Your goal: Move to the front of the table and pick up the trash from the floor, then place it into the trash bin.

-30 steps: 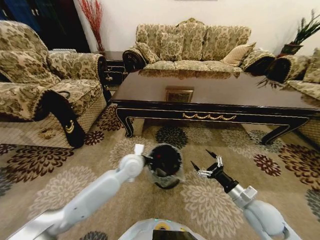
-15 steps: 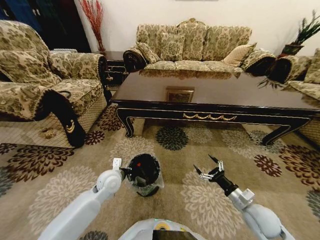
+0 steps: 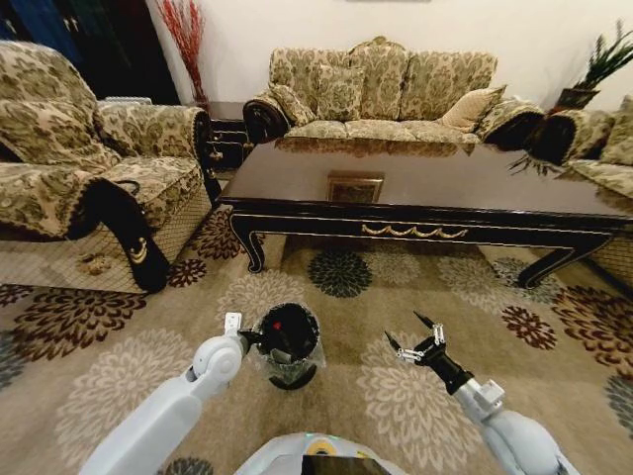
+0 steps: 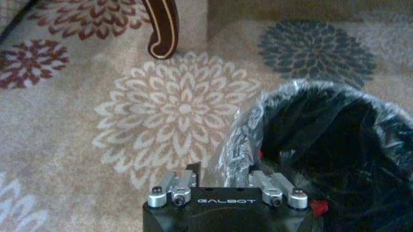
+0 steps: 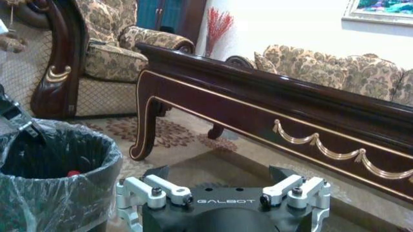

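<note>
The black trash bin [image 3: 289,341] with its clear liner stands on the flowered floor [image 3: 415,396] just in front of me, short of the dark table [image 3: 415,178]. My left gripper [image 3: 249,339] is at the bin's near-left rim, opening to let go of the liner edge [image 4: 242,145]. A small red-marked bit of trash [image 3: 277,325] lies inside the bin [image 5: 51,193], also seen as a red spot of trash [image 5: 73,173]. My right gripper [image 3: 415,344] hangs open and holds nothing, to the right of the bin above the carpet, and faces the table's gold-trimmed apron [image 5: 322,145].
An armchair [image 3: 89,168] stands to the left, a sofa [image 3: 381,89] behind the table, and another seat with a plant [image 3: 603,129] to the right. A table leg [image 4: 161,29] curves down ahead of the bin. Open carpet lies left and right of me.
The bin has shifted left and nearer to me together with my left gripper. My right gripper has drawn back slightly and stays open.
</note>
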Robot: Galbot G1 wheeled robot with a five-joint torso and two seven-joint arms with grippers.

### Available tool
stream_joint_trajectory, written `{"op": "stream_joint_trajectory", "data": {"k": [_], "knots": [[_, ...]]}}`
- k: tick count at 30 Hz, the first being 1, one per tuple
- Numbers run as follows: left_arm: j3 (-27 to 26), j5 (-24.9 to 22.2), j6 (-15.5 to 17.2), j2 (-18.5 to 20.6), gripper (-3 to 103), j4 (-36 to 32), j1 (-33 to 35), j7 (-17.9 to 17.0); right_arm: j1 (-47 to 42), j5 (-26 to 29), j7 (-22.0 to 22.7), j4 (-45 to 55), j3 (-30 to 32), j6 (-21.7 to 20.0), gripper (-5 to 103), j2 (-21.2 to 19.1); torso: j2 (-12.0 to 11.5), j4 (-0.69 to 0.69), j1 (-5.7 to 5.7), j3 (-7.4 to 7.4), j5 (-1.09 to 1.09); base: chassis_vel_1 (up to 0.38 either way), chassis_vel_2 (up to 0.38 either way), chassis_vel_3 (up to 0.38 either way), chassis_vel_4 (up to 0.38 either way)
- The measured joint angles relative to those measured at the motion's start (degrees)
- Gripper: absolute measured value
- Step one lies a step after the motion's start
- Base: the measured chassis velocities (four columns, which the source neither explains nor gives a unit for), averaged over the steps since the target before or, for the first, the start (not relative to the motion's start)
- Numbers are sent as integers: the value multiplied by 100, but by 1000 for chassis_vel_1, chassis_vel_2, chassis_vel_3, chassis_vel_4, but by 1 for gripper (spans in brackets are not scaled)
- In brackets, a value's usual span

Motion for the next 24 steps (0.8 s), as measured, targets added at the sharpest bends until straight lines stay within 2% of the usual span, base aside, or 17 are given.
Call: {"op": "stream_joint_trajectory", "data": {"k": [1, 3, 4, 5, 6, 8, 9, 10, 12, 13, 16, 17, 20, 21, 22, 24], "knots": [[0, 0, 0, 0, 38, 0, 0, 0, 0, 0, 0, 0, 0, 0, 100, 0, 0, 0, 0, 0, 0, 0, 0, 0, 0], [-193, 3, -6, 7, 48, -174, 149, 2, 8, 40, 5, 6, 17, 0, 100, 15, 0, 0, 0, 0, 1, 0, 0, 0, 0], [-193, 3, -6, 7, 48, -174, 149, 2, 8, 40, 5, 6, 17, 0, 100, 15, 0, 0, 0, 0, 1, 0, 0, 0, 0], [-367, 51, -11, -8, 54, -300, 275, 9, 10, 74, 5, 9, 28, -3, 100, 27, 0, 0, 0, 0, 0, 0, 0, 0, 0], [-462, 69, -13, -17, 54, -391, 357, 15, 11, 102, 10, 10, 31, -5, 100, 38, 0, 0, 0, 0, -1, 0, 0, 0, 0], [-816, 183, -32, 7, 65, -785, 745, 37, 19, 174, 56, 10, 39, -9, 100, 86, 0, 1, 0, 0, -1, 0, 0, 0, 0], [-816, 183, -32, 7, 65, -785, 745, 37, 19, 174, 56, 10, 39, -9, 100, 86, 0, 1, 0, 0, -1, 0, 0, 0, 0], [-936, 409, -87, 48, 70, -955, 905, 108, 17, 171, 65, 10, 58, 8, 100, 117, 0, 2, 0, 0, 0, 0, 0, 0, 0], [-1198, 1254, -383, 79, 81, -1252, 1242, 591, -33, 72, 234, 21, 133, 115, 100, 280, 0, 2, 0, 0, 1, 0, 0, 0, 0], [-1198, 1254, -383, 79, 81, -1252, 1242, 591, -33, 72, 234, 21, 133, 115, 100, 280, 0, 2, 0, 0, 1, 0, 0, 0, 0], [-1558, 2382, -1026, -44, 96, -1467, 1694, 1337, -89, 79, 623, 82, 223, 172, 100, 593, 0, -1, 0, 0, -1, 0, 0, 0, 0], [-1558, 2382, -1026, -44, 96, -1467, 1694, 1337, -89, 79, 623, 82, 223, 172, 100, 593, 0, -1, 0, 0, -1, 0, 0, 0, 0], [-1955, 3667, -2323, -462, 99, -1464, 2306, 1913, -127, 318, 1013, 102, 331, 101, 100, 1096, 0, -1, 0, 0, -1, 0, 0, 0, 0], [-1955, 3667, -2323, -462, 99, -1464, 2306, 1913, -127, 318, 1013, 102, 331, 101, 100, 1096, 0, -1, 0, 0, -1, 0, 0, 0, 0], [-2023, 3798, -2517, -536, 100, -1460, 2424, 1994, -134, 367, 1061, 101, 345, 86, 100, 1175, 0, -1, 0, 0, -1, 0, 0, 0, 0], [-2318, 4161, -3165, -820, 100, -1454, 2892, 2358, -167, 505, 1193, 90, 422, 32, 100, 1444, 0, 0, 0, 0, 0, 0, 0, 0, 0]]}}
